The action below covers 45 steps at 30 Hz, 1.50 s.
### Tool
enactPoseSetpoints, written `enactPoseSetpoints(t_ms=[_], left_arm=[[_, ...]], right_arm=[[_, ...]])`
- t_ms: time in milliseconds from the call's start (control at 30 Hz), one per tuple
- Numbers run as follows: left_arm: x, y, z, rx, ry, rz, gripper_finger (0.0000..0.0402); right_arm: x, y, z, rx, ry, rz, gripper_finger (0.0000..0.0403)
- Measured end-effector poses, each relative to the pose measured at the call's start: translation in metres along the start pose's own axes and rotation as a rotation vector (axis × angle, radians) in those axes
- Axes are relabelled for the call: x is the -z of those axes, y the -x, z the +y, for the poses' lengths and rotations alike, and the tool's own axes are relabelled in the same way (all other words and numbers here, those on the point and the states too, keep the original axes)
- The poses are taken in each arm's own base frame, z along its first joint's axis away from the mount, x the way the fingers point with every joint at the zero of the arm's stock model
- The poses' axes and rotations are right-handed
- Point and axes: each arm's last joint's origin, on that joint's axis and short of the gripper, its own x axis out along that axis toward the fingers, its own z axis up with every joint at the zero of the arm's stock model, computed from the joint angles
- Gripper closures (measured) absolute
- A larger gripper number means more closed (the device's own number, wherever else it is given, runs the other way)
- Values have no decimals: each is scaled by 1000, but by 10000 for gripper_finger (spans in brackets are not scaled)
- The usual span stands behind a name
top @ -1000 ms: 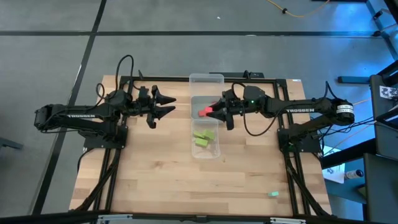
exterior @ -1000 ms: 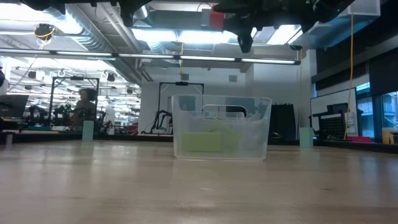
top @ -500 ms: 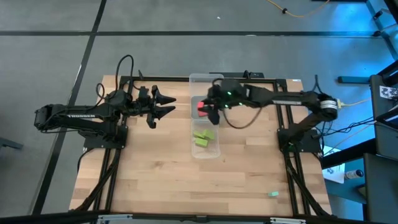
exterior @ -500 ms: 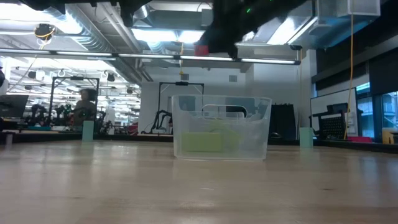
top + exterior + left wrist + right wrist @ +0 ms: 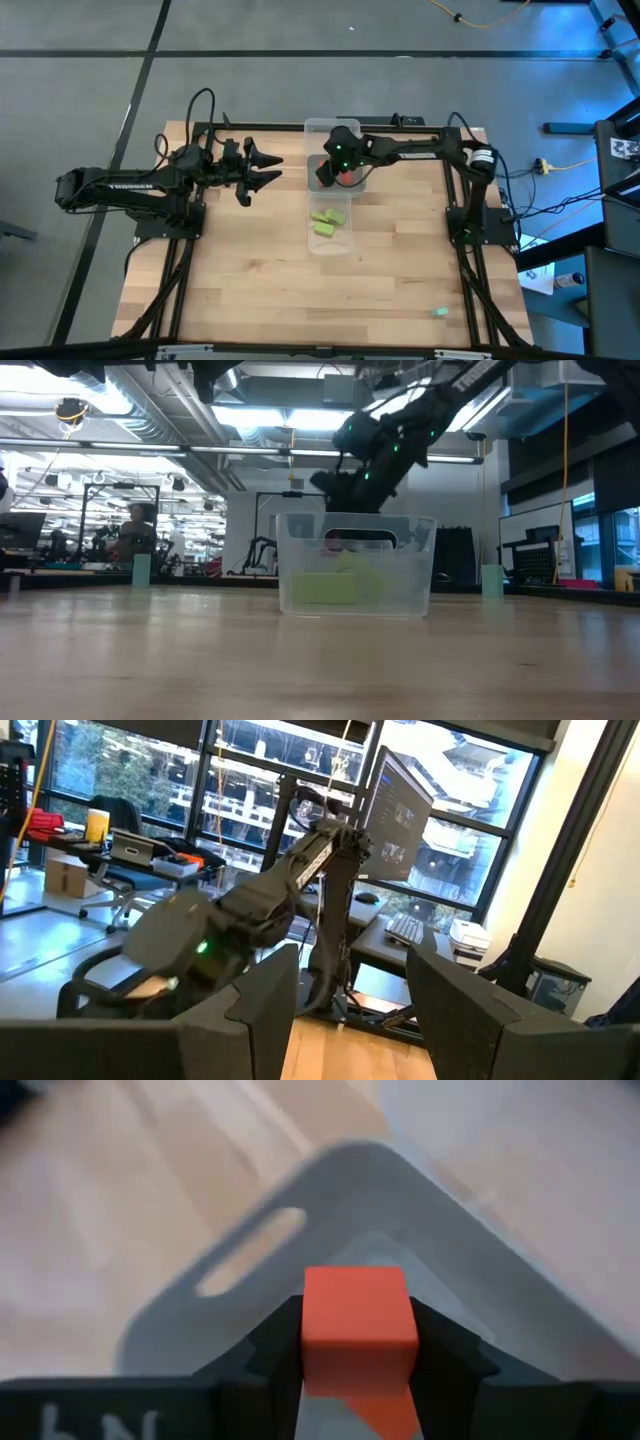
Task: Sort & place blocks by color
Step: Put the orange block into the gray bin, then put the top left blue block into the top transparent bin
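The right gripper (image 5: pixel 340 172) is clenched on a red block (image 5: pixel 357 1330), holding it over a grey plastic tray (image 5: pixel 316 245), with a tray corner just ahead of the fingertips. In a separate clear tray, nearer than this one, lie lime-green blocks (image 5: pixel 327 221). The left gripper (image 5: pixel 268 168) hovers released, well apart beside the trays. A mint block (image 5: pixel 439 312) sits far off on the surface (image 5: pixel 240 280).

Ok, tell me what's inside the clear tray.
Lime blocks lie in the clear tray. The right gripper holds a red block over a separate grey tray.
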Motion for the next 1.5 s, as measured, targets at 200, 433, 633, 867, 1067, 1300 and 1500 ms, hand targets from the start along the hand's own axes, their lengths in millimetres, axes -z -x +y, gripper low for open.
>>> enactPoseSetpoints(t_ms=[200,433,633,867,1067,1300,1500], left_arm=[[0,0,0,0,0,0,221],[0,0,0,0,-1,1,221],[0,0,0,-1,-1,0,221],[0,0,0,3,-1,2,221],[0,0,0,5,-1,3,221],[0,0,0,7,-1,4,221],[0,0,0,7,-1,3,221]], right_arm=[[8,-17,-9,74,-147,27,266],[12,-24,-11,127,-231,26,265],[13,-25,-12,147,-277,19,230],[13,-25,-12,141,-279,18,226],[10,-19,-10,120,-274,8,225],[-3,16,3,27,-152,-23,224],[-9,75,30,-118,77,-58,224]])
